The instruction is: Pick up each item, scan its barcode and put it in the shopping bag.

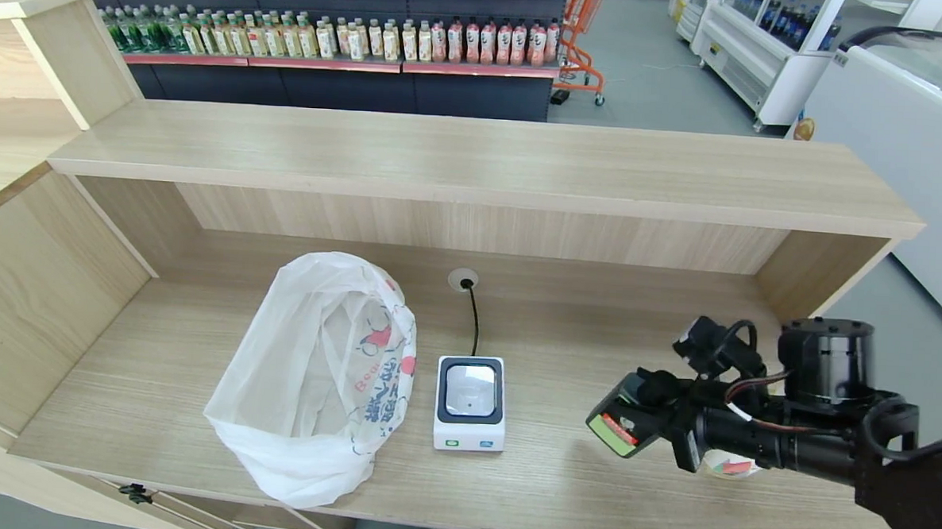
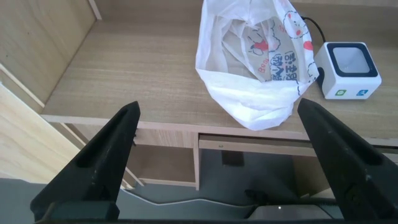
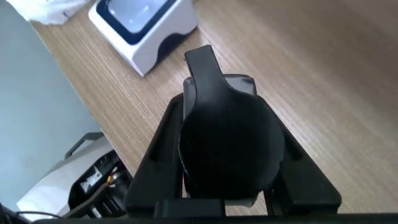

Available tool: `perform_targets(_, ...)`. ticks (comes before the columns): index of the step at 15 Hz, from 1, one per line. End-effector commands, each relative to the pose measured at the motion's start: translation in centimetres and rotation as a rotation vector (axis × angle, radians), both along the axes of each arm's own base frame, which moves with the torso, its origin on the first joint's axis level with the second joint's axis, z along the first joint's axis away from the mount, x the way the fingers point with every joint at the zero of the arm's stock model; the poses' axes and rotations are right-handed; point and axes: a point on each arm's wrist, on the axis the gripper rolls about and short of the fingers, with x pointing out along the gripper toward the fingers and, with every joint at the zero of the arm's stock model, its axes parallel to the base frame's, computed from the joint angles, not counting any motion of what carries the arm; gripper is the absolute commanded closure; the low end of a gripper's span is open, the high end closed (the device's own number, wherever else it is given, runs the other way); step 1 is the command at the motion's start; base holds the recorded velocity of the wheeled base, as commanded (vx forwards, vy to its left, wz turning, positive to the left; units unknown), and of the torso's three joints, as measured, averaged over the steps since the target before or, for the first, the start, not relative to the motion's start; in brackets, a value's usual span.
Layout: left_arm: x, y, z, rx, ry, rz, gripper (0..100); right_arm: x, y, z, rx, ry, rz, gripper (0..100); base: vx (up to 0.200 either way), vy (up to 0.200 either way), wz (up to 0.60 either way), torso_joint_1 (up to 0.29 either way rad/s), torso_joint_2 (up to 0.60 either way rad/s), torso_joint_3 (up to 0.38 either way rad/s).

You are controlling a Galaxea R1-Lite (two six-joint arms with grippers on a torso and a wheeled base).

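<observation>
Being held over the counter (image 1: 579, 333), toward its right end and nearer its front edge than its back: one item (image 1: 613, 430), a small dark pack with a green and red label, by the right gripper (image 1: 646, 409). The jaws are being kept closed on it, one finger on each side. The item is being carried clear of the surface and toward the right end from the scanner (image 1: 470, 403), not above its window. Which face bears the barcode cannot be told.

Being kept at the middle of the counter, just beside the bag (image 1: 276, 351): the scanner, window up, its cable (image 1: 474, 316) running to a hole (image 1: 463, 279) near the back edge.

Being left standing between the scanner and the left end: the bag, white plastic, mouth open. No item is being made out inside it, though its folds are hiding the bottom.

Being held above and in front of the counter's front edge, before the bag: the left gripper (image 2: 217, 107), jaws spread wide, nothing between them.

Being partly hidden under the right arm (image 1: 781, 445), near the front edge at the right end: a pale thing (image 1: 728, 465), possibly another item, though this cannot be told for certain.

Progress, as judged: the pick-up of one item is done, and its scan and bagging are being awaited. At least one more item is likely being left for afterwards.
</observation>
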Motion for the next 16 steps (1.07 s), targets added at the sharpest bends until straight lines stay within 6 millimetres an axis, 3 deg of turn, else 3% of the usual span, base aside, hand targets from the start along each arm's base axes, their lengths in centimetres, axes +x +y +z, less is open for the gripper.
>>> perform_targets(1,0.0,0.0,0.0,0.0,0.0,0.0,0,-2.1,-0.5,4.2,0.059,-0.139,0.005,100,0.0,0.0,0.0,0.0,0.0,0.0)
perform_targets(3,0.0,0.0,0.0,0.0,0.0,0.0,0,-3.6,-0.6,4.8,-0.008,-0.251,0.053,100,0.0,0.0,0.0,0.0,0.0,0.0)
perform_targets(9,0.0,0.0,0.0,0.0,0.0,0.0,0,-4.5,-0.9,5.7,-0.293,-0.658,0.218,100,0.0,0.0,0.0,0.0,0.0,0.0)
perform_targets(12,0.0,0.0,0.0,0.0,0.0,0.0,0,-5.0,-0.9,5.5,-0.375,-0.993,0.599,100,0.0,0.0,0.0,0.0,0.0,0.0)
perform_targets(13,0.0,0.0,0.0,0.0,0.0,0.0,0,-5.3,-0.6,5.0,-0.425,-1.259,0.812,100,0.0,0.0,0.0,0.0,0.0,0.0)
perform_targets(14,0.0,0.0,0.0,0.0,0.0,0.0,0,-5.4,-0.5,4.1,-0.444,-1.381,0.915,100,0.0,0.0,0.0,0.0,0.0,0.0)
perform_targets(16,0.0,0.0,0.0,0.0,0.0,0.0,0,-5.8,-0.5,1.9,-0.436,-1.43,1.047,100,0.0,0.0,0.0,0.0,0.0,0.0)
